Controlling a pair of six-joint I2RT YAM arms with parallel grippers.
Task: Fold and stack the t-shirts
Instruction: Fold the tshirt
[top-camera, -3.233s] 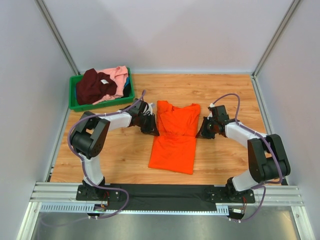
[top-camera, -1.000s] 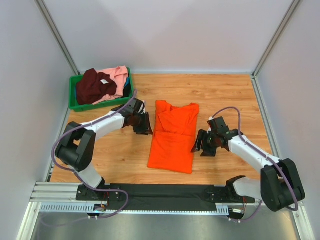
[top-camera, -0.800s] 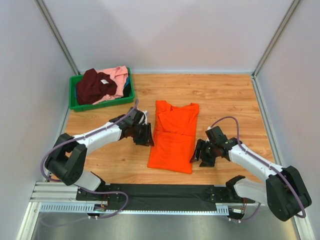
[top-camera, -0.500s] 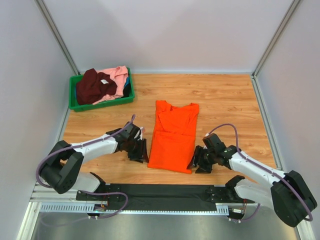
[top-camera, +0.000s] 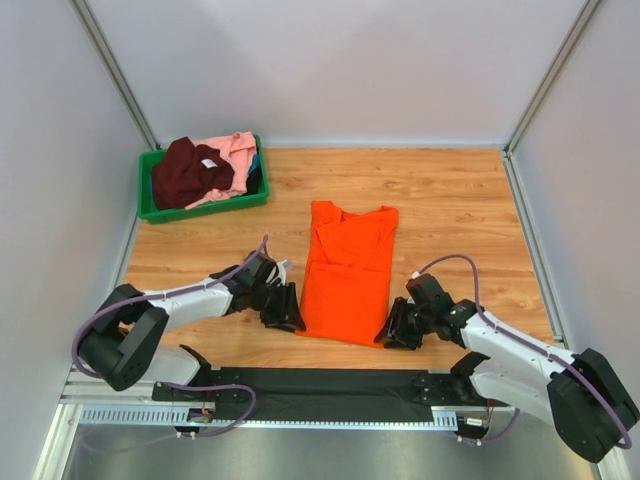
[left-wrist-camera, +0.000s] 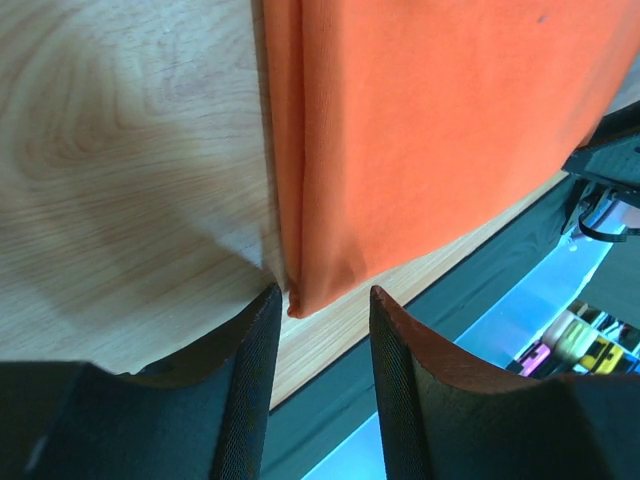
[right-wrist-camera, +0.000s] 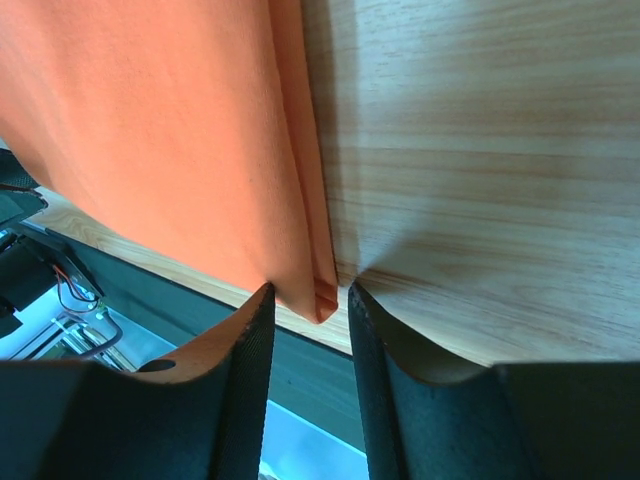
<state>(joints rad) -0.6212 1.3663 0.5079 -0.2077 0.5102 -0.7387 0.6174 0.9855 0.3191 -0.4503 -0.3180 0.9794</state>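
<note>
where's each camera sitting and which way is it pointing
top external: above and behind the robot, looking down on the table; left arm and right arm show.
left wrist: on its arm, looking past the left gripper at the orange t-shirt, near-left corner.
right wrist: looking past the right gripper at its near-right corner.
All share the t-shirt.

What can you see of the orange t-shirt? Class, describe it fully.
The orange t-shirt is plain, bright, soft-looking cloth, folded lengthwise into a narrow strip, collar at the far end and hem toward the arms. It lies flat on the wooden table, slightly wrinkled. Stacked layers show along both long edges. Each near corner sits between parted jaws: the left claw at the left corner, the right claw at the right. Neither has clamped it yet.
</note>
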